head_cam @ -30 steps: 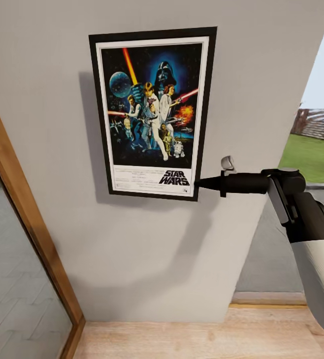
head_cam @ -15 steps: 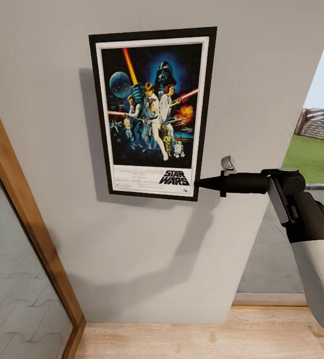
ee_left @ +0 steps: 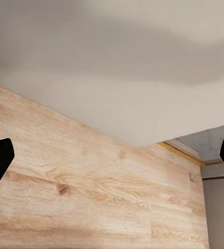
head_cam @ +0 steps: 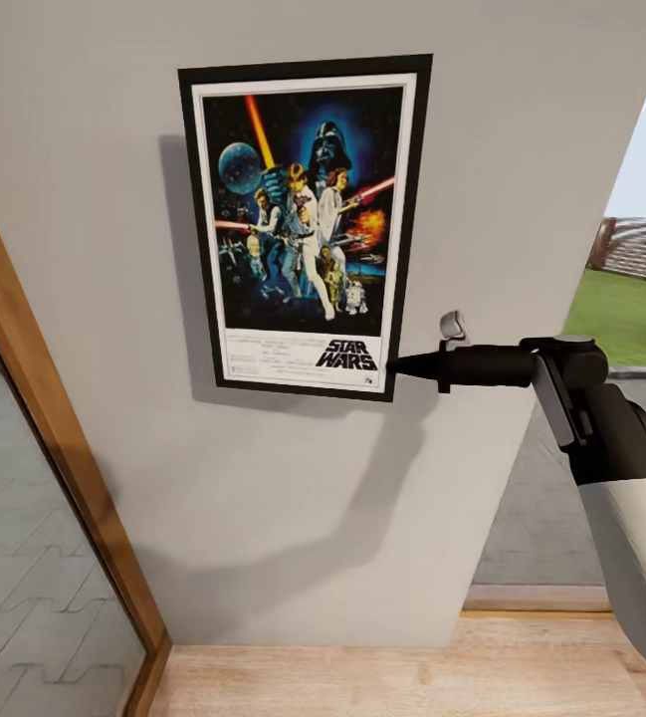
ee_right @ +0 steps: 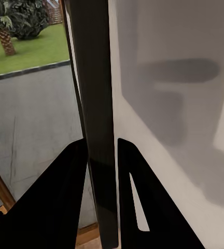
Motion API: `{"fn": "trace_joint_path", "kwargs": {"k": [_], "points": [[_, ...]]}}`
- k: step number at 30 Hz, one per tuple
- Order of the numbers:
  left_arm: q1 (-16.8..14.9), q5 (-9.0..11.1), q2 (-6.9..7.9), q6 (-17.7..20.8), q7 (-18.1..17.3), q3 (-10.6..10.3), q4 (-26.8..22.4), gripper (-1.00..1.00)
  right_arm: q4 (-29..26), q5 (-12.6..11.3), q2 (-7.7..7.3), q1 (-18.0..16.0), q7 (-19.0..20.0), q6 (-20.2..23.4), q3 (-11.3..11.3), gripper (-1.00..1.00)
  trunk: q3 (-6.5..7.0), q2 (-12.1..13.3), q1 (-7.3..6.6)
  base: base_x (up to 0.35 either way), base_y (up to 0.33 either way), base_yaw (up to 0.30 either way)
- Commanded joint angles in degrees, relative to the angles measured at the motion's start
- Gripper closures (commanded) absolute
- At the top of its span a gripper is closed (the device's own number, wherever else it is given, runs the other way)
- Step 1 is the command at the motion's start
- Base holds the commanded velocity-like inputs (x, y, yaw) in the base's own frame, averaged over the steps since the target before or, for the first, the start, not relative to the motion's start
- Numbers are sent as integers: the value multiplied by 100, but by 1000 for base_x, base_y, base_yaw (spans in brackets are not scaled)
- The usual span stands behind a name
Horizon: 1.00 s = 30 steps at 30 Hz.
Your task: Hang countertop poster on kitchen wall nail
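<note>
While the upright Star Wars poster with its thin black frame and white border [head_cam: 305, 227] is held slightly off the pale grey plaster wall [head_cam: 293, 498], the right gripper [head_cam: 398, 365] pinches the frame's lower right corner. From its wrist camera, both dark fingers [ee_right: 65, 197] press on either side of the frame's black edge. The left gripper [ee_left: 112, 161] hangs spread wide over the light wooden floor [ee_left: 91, 192], holding nothing. I can't spot any nail; the poster would cover it. That's my worry: if the frame isn't truly caught on a nail, letting go would drop it straight down. Pulling the fingers away sideways could also drag the corner and tilt the poster off.
</note>
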Motion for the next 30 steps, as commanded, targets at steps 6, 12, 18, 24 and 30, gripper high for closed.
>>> {"fn": "trace_joint_path", "kwargs": {"k": [6, 12, 18, 24, 30], "points": [[-5, -47, 3, -34, -15, 44, 7, -100, 5, -40, 92, -7, -5, 58, 1, 100, -14, -14, 4, 0, 0, 0], [-4, -45, 3, -34, -15, 44, 7, -100, 7, -40, 146, -22, -13, 60, 0, 100, -14, -14, 4, 0, 0, 0], [-4, -46, 3, -34, -15, 44, 7, -100, 5, -40, 154, -36, -18, 61, 0, 100, -14, -14, 4, 0, 0, 0], [-3, -47, 3, -34, -15, 44, 7, -100, 6, -40, 156, -43, -18, 61, 0, 100, -14, -14, 4, 0, 0, 0], [-5, -49, 2, -34, -15, 44, 7, -100, 0, -40, 162, -42, -18, 58, 0, 100, -14, -14, 4, 0, 0, 0]]}}
